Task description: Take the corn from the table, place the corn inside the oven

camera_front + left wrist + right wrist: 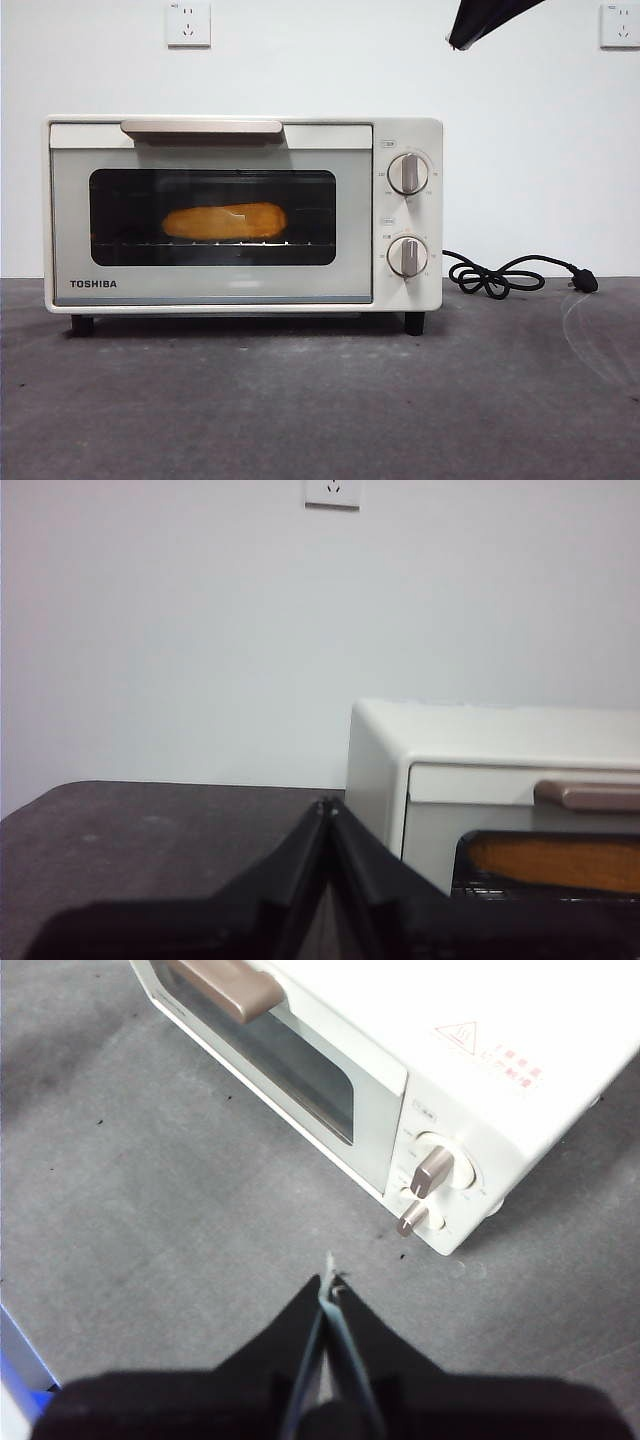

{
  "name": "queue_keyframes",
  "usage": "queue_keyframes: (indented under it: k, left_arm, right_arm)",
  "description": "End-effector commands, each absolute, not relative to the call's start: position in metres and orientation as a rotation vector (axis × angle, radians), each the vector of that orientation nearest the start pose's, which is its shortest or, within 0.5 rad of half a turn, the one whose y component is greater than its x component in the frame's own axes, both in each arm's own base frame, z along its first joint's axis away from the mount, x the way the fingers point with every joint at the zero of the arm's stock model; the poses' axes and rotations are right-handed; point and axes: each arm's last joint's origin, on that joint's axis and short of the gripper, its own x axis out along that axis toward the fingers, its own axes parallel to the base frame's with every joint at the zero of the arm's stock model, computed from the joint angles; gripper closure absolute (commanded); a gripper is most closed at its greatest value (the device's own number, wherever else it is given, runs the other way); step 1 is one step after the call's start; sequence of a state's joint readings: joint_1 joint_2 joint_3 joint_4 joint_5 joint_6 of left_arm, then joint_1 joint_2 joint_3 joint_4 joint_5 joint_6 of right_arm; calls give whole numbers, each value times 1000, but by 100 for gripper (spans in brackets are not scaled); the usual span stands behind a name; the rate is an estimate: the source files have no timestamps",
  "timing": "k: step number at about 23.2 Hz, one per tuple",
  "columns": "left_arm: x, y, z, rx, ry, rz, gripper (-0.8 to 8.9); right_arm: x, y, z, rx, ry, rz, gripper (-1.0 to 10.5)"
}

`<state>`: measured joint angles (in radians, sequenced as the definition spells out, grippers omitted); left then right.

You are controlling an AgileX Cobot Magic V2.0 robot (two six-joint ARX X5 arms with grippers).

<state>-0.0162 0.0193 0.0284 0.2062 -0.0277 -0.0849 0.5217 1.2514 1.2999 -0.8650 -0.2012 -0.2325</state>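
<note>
While I look level across the table (320,400), the corn (224,221) lies on the rack inside the oven (243,214), behind its shut glass door; a black cord (510,275) trails beside it, and one of my arms shows only as a dark tip at the top. From my left wrist, my left gripper (328,805) has its jaws pressed together, well above the table beside the oven's end. From my right wrist, my right gripper (328,1282) is likewise closed on nothing, above the table before the knobs (430,1170).

The oven (240,215) carries the brand TOSHIBA at its door's lower left, and a red hot-surface warning triangle (460,1033) with unreadable red print on top.
</note>
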Motion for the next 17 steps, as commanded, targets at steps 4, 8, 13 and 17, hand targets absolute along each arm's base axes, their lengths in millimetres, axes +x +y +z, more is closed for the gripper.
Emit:
queue_keyframes:
  k: [4, 8, 13, 17]
  left_arm:
    - [97, -1, 178, -72, -125, 7, 816]
    - [97, -1, 168, -60, -25, 11, 816]
    - [96, -1, 150, -40, 167, 15, 816]
    - [96, -1, 150, -29, 165, 8, 816]
  right_arm:
    - [210, 127, 356, -345, 734, 777, 946]
    - [210, 127, 357, -345, 734, 777, 946]
    - [210, 127, 357, -345, 734, 777, 946]
    - [210, 127, 357, -345, 733, 777, 946]
